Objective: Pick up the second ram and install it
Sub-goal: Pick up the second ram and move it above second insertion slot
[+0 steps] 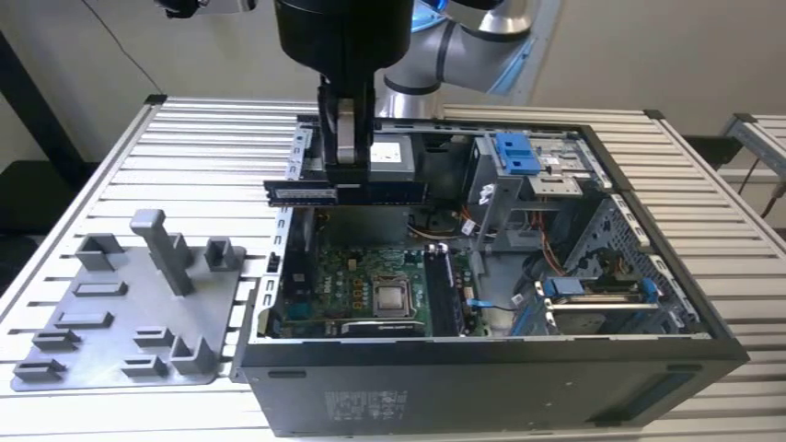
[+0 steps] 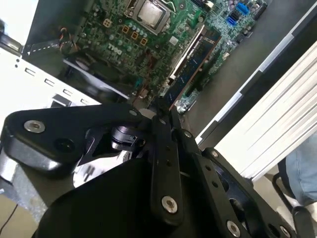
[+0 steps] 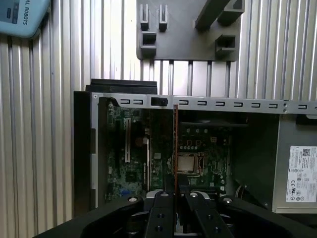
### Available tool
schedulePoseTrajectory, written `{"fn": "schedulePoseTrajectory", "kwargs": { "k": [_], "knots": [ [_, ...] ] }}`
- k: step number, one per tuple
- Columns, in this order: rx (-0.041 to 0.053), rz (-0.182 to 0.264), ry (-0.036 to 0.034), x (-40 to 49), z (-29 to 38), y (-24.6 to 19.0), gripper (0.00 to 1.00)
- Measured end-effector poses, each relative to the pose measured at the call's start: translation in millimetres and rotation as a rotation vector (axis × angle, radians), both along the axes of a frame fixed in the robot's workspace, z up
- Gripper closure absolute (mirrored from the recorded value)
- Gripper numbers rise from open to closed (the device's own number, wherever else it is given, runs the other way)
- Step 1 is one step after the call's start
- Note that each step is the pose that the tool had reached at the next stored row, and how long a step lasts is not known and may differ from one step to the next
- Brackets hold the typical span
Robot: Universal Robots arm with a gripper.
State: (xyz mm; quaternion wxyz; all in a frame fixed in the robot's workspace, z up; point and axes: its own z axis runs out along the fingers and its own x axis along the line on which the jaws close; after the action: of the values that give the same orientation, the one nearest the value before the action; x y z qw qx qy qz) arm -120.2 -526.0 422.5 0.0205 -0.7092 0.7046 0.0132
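The slatted counter [image 1: 98,166] is carrying a big open computer case [image 1: 491,387]. In the exterior view, a grey tray [image 1: 117,322] is lying at the case's 9 o'clock. The gripper [image 1: 352,177] is hanging over the case's 11 o'clock part. It is squeezing the second ram [image 1: 393,191], which is lying level above the green board [image 1: 356,276].

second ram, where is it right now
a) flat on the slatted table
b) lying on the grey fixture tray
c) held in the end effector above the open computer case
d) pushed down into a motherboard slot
c: in the exterior view the second ram hangs level in the end effector, above the open computer case and clear of the motherboard.
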Motion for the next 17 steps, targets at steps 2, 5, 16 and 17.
{"fn": "schedulePoseTrajectory", "kwargs": {
  "k": [2, 5, 16, 17],
  "knots": [
    [0.0, 0.0, 0.0, 2.5, 0.0, 0.0, 0.86],
    [0.0001, 0.0, 0.0, 5.9, 0.0, 0.0, 0.86],
    [0.0001, 0.0, 0.0, 20.2, 0.0, 0.0, 0.86],
    [0.0, 0.0, 0.0, 22.7, 0.0, 0.0, 0.86]
  ]
}}
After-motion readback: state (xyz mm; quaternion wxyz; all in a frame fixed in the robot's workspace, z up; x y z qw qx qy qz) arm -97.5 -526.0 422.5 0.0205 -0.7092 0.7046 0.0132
